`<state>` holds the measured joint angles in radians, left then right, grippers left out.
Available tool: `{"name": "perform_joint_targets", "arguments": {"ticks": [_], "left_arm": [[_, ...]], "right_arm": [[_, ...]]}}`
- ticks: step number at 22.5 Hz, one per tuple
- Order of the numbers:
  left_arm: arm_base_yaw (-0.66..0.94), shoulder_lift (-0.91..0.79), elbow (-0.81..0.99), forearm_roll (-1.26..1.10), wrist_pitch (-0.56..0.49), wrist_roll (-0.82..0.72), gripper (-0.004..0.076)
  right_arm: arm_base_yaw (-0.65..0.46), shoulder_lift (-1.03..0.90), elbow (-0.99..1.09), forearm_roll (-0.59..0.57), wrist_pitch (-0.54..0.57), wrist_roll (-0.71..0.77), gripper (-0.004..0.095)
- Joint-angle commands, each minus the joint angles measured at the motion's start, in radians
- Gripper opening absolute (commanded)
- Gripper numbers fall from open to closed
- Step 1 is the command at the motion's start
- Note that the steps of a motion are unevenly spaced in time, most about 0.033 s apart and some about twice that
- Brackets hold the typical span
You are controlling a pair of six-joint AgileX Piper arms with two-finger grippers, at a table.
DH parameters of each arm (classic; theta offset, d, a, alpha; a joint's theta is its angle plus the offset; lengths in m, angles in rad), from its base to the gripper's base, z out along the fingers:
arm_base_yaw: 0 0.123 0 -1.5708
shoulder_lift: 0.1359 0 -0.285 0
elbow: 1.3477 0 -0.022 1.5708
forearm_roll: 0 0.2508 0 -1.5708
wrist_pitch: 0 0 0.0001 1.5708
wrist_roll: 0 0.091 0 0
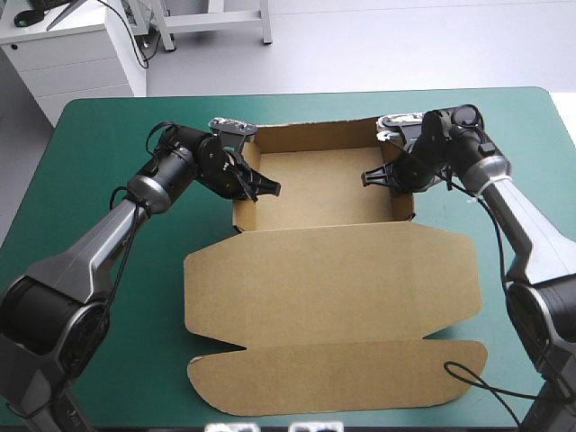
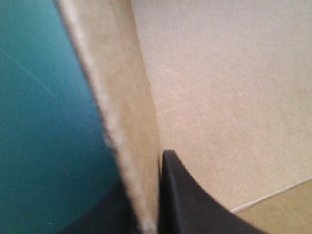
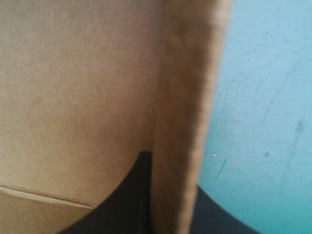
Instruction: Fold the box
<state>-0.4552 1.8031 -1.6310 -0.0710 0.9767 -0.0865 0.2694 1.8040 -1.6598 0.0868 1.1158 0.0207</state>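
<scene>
Table spread with the teal-green cover (image 1: 99, 144); the box (image 1: 324, 193) is laid at its middle as an open tray, walls raised toward the far edge, the lid (image 1: 328, 279) spread flat toward the near edge. The tray's left wall (image 2: 119, 97) is clamped by the left gripper (image 1: 258, 188), one black finger (image 2: 187, 200) set inside the tray, the other outside over the cover; the right wall (image 3: 187, 97) is pinched likewise by the right gripper (image 1: 371, 176), the board held upright between its nearly closed fingers (image 3: 129, 200).
</scene>
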Motion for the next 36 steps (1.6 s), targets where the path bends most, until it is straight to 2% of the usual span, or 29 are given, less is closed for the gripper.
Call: {"name": "perform_joint_targets", "arguments": {"ticks": [1,14,16,17,18,19,20,21,22,24,30,36], "left_arm": [[-0.013,-0.006,-0.066,-0.030,0.044,0.046,-0.0008],[-0.006,0.085,-0.072,0.017,0.166,0.050,-0.0006],[-0.001,0.085,-0.072,0.022,0.196,0.050,0.0039],[0.007,0.085,-0.072,0.012,0.212,0.056,0.0108],[0.015,0.085,-0.072,0.008,0.220,0.059,0.0158],[0.025,0.085,-0.072,0.006,0.231,0.059,0.0277],[0.025,0.085,-0.072,0.006,0.235,0.059,0.0388],[0.025,0.085,-0.072,0.008,0.235,0.059,0.0440],[0.025,0.085,-0.072,0.008,0.237,0.059,0.0507],[0.025,0.082,-0.072,0.010,0.249,0.059,0.0519],[0.025,0.027,-0.113,0.016,0.231,0.059,0.0519],[0.025,-0.034,-0.250,0.018,0.312,0.087,0.0519]], "right_arm": [[-0.001,-0.015,-0.031,0.053,-0.033,-0.035,-0.0014],[-0.001,0.056,-0.029,0.049,0.025,-0.049,-0.0014],[-0.001,0.056,-0.029,0.045,0.040,-0.049,-0.0012],[-0.001,0.056,-0.029,0.032,0.059,-0.061,0.0007],[-0.001,0.056,-0.029,0.023,0.071,-0.074,0.0041],[-0.001,0.056,-0.029,0.004,0.097,-0.079,0.0164],[-0.003,0.056,-0.029,-0.007,0.121,-0.079,0.0356],[-0.003,0.056,-0.031,-0.007,0.124,-0.083,0.0468],[-0.003,0.050,-0.032,-0.007,0.127,-0.083,0.0660],[-0.003,0.035,-0.035,-0.007,0.120,-0.083,0.0835],[-0.003,-0.016,-0.083,-0.003,0.130,-0.099,0.0837],[-0.003,-0.065,-0.143,0.004,0.132,-0.099,0.0833]]}}
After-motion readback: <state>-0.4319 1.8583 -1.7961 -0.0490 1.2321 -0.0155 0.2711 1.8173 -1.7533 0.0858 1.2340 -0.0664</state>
